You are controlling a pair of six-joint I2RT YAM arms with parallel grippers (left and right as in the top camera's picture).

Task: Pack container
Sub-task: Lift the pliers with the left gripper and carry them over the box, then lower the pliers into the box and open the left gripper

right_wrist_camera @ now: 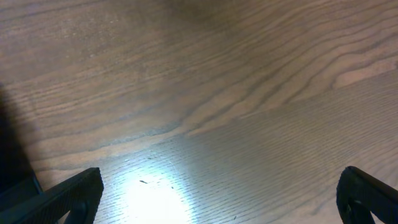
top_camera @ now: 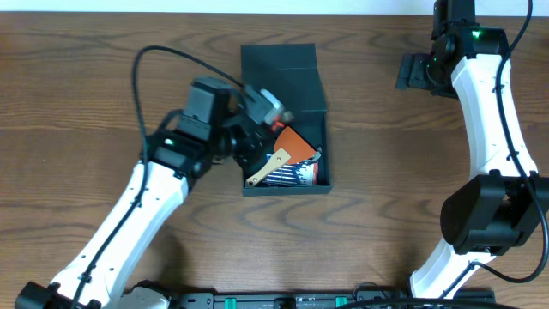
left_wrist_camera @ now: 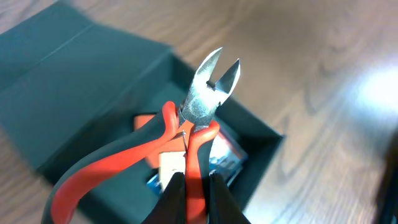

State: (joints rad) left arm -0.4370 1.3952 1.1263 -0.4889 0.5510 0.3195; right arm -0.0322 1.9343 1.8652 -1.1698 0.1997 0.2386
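The container (top_camera: 283, 190) is lying lengthwise far-to-near, its lid (top_camera: 279, 69) opening toward the far side. The left gripper (left_wrist_camera: 198, 186) is clamping cutters (left_wrist_camera: 208, 93) above it; the right gripper (right_wrist_camera: 221, 196) is hanging spread wide.

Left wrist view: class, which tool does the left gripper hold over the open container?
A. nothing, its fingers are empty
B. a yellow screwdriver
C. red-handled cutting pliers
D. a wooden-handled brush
C: the left gripper is shut on a red handle of the cutting pliers, whose metal tips point up and away over the open container.
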